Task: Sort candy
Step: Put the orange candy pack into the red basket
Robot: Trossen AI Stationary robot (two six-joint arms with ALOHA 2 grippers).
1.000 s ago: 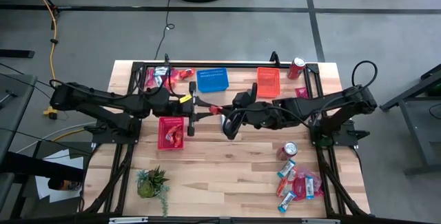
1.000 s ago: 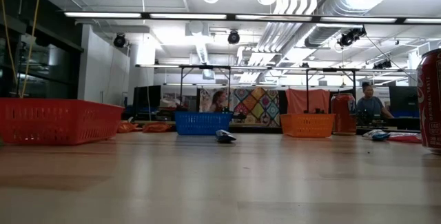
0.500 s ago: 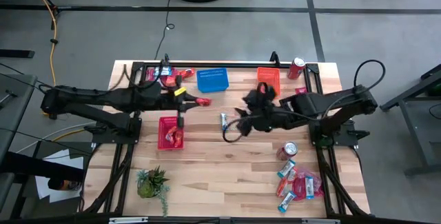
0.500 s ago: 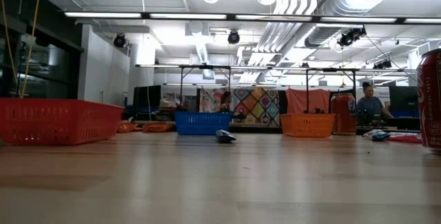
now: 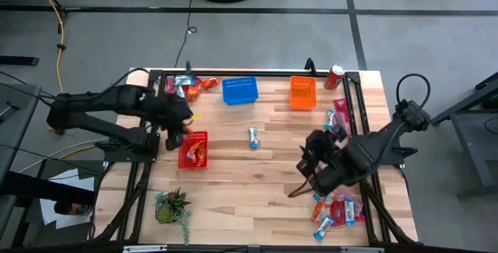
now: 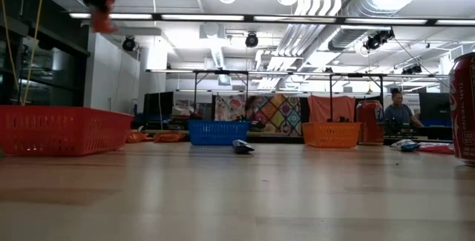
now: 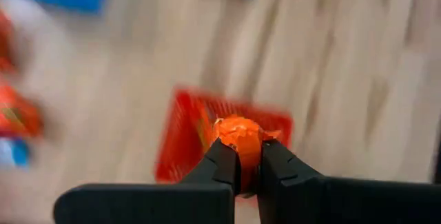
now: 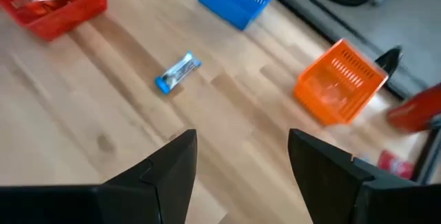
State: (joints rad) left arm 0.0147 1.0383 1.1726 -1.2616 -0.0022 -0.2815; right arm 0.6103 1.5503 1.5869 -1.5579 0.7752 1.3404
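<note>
My left gripper point(image 7: 239, 160) is shut on a red-orange wrapped candy point(image 7: 238, 133) and hangs above the red basket point(image 7: 180, 148), at the basket's far left corner point(image 5: 181, 135) in the high view. The low view shows it high at the left with the candy point(image 6: 102, 24). My right gripper point(image 8: 241, 162) stands open above the table's near right part point(image 5: 313, 153), holding nothing. A blue-and-white candy point(image 5: 254, 136) lies flat on the table's middle. My left gripper pinches the red-orange candy point(image 7: 241, 148) between its two fingers. The candy sticks out past the fingertips. The fingers slant steeply down from above. The candy is clear of the table and of the basket.
The blue basket point(image 5: 240, 89) and the orange basket point(image 5: 303, 92) stand along the far edge, with a red can point(image 5: 334, 76) at the far right. Candy piles lie at the far left point(image 5: 187, 86) and near right point(image 5: 336, 206). A second can point(image 6: 464, 107) and a plant point(image 5: 173, 205) stand nearer.
My left gripper has carried the red-orange candy from the table's middle toward the left edge and tipped downward, ending over the red basket. My right gripper has drawn away from the middle toward the near right corner. The blue-and-white candy has stayed where it lay.
</note>
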